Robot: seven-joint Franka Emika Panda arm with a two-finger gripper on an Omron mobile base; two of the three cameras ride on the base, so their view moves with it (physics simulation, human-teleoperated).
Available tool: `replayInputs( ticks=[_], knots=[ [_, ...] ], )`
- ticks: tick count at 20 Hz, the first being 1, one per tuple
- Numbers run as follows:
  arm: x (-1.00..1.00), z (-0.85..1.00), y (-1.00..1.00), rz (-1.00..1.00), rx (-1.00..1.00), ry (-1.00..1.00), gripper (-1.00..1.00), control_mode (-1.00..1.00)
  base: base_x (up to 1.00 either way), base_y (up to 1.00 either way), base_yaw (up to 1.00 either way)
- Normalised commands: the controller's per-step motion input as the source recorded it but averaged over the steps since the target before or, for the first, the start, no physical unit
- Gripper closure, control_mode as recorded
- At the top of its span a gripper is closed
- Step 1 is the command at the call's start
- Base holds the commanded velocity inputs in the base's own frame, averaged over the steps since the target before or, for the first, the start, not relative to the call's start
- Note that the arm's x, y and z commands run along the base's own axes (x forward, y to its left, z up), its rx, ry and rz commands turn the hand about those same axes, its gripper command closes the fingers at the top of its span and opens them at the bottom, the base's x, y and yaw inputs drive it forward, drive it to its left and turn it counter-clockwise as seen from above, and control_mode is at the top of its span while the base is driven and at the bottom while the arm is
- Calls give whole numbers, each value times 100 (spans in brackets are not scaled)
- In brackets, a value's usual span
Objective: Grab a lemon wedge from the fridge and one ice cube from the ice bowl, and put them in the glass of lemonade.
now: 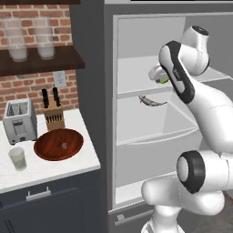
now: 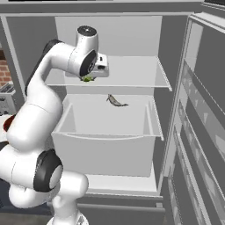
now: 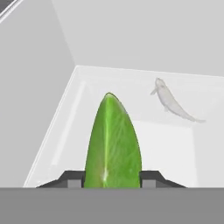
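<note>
The fridge (image 1: 109,113) stands open, its pale shelves bare apart from a small grey fish (image 1: 152,101) lying on the middle shelf. The arm reaches in over the upper shelf, and the gripper (image 3: 112,177) is clamped on the lemon wedge (image 3: 113,142): in the hand view the green wedge sits between the two dark fingertips (image 3: 72,178), one on each side of it, with its pointed end aimed away from the hand. From the base cameras the wedge shows as a small green spot under the hand, at the upper shelf (image 2: 87,79); whether it touches the shelf I cannot tell. On the white counter (image 1: 68,166) to the left of the fridge sits the wooden bowl (image 1: 58,144) with a small grey ice cube (image 1: 64,146) in it. The glass of lemonade (image 1: 18,159) stands just beside the bowl, in front of the toaster (image 1: 19,121), and a knife block (image 1: 53,114) is behind the bowl
</note>
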Motion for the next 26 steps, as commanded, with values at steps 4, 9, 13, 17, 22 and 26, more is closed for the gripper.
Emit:
replayInputs(
  ticks=[4,9,13,17,22,26],
  knots=[
    [-100,-10,0,0,2,-9,100,-100,0,0,0],
    [-100,-2,0,0,2,-6,100,-100,0,0,0],
    [-100,0,0,0,0,0,100,-100,0,0,0],
    [-100,-2,0,0,0,12,100,-100,0,0,0],
    [-100,-38,0,0,0,19,100,-100,0,0,0],
    [-89,-84,0,0,0,16,100,-100,0,0,0]
  ],
)
